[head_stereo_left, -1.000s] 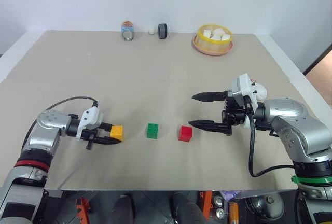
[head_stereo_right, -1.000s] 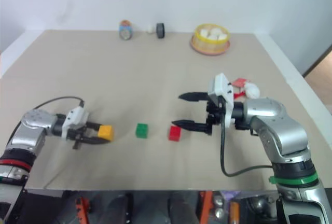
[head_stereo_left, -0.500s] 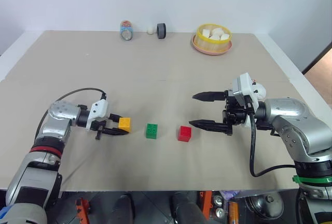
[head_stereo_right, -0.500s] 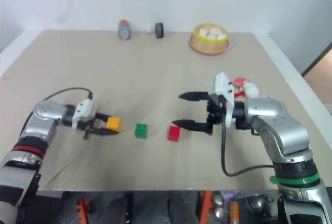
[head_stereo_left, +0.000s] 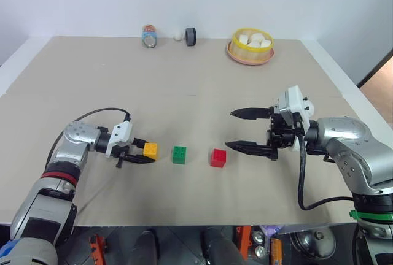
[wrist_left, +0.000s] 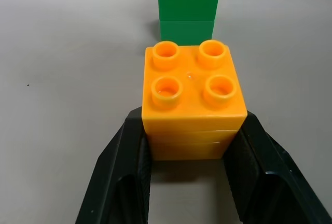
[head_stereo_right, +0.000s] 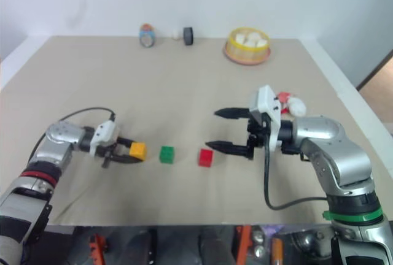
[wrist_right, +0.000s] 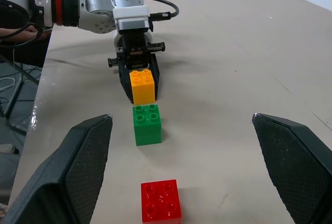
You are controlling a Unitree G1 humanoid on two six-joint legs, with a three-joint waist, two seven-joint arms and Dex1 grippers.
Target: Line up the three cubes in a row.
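Observation:
The three cubes lie in a left-to-right line on the tan table. The orange-yellow cube (head_stereo_left: 150,150) is at the left, with my left gripper (head_stereo_left: 146,153) shut on its sides; it sits at table level. A small gap separates it from the green cube (head_stereo_left: 179,154) in the middle. The red cube (head_stereo_left: 218,157) lies a wider gap further right. My right gripper (head_stereo_left: 231,129) hovers open just right of the red cube, with nothing between its fingers. In the right wrist view the red (wrist_right: 161,200), green (wrist_right: 147,124) and orange-yellow (wrist_right: 142,85) cubes run nearly straight.
A yellow basket (head_stereo_left: 252,56) holding white lumps stands at the back right. A can (head_stereo_left: 150,35), a small white ball (head_stereo_left: 178,35) and a black roll (head_stereo_left: 192,36) sit along the far edge. The table's front edge runs just below both arms.
My left gripper has slid right with the orange-yellow cube, narrowing the gap to the green cube. The right arm, the green cube and the red cube have stayed put.

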